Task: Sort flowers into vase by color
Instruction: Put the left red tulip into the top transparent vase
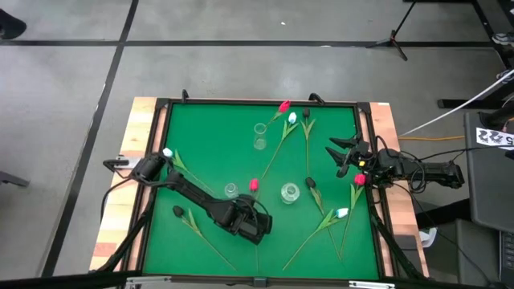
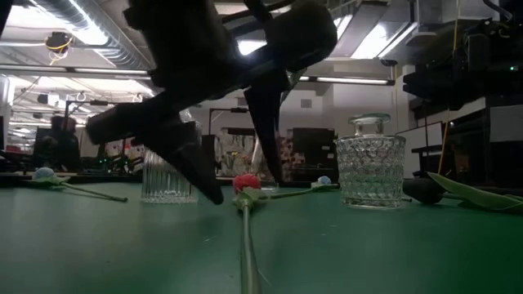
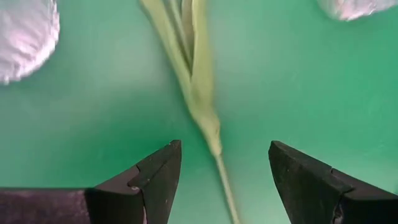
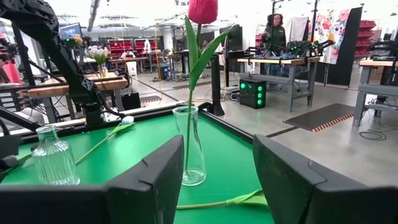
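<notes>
A red tulip [image 1: 254,185] lies on the green mat, head toward the far edge, between a small ribbed vase [image 1: 231,190] and a round cut-glass vase [image 1: 290,193]. My left gripper [image 1: 254,209] hangs low over its stem [image 3: 200,99], open, one finger on either side and touching nothing; the low view [image 2: 245,189] shows the head [image 2: 243,181] between the fingertips. Another red tulip [image 4: 202,9] stands by its stem in a tall vase [image 1: 259,136]. My right gripper [image 1: 338,155] is open and empty near the right edge.
White, near-black and red tulips lie scattered on the mat: a white [image 1: 292,117] and a dark one [image 1: 306,112] at the far side, a white [image 1: 168,152] and a dark one [image 1: 178,212] left, and a dark [image 1: 310,183], white [image 1: 343,213] and red one [image 1: 359,180] right.
</notes>
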Controlling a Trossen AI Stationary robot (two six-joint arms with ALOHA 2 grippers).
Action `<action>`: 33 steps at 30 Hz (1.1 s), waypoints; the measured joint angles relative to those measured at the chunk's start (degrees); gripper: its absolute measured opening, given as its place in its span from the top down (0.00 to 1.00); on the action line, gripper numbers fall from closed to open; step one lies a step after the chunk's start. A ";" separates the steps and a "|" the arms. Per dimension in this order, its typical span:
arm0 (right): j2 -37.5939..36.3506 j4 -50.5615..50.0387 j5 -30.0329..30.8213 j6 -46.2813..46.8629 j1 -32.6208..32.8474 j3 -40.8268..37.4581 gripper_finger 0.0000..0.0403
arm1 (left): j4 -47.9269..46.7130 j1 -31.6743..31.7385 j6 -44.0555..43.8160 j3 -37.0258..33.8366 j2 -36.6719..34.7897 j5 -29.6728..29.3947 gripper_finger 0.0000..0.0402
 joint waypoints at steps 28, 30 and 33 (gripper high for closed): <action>0.00 -0.08 0.00 0.01 0.00 -0.01 0.52 | 2.95 1.39 0.51 0.00 0.98 -0.26 0.54; 0.00 -0.07 0.00 0.00 0.00 0.00 0.52 | 2.93 1.39 0.55 0.00 0.98 -0.26 0.56; 0.00 -0.08 0.00 0.02 0.00 -0.02 0.52 | 2.91 1.50 0.95 0.00 0.98 -0.24 0.59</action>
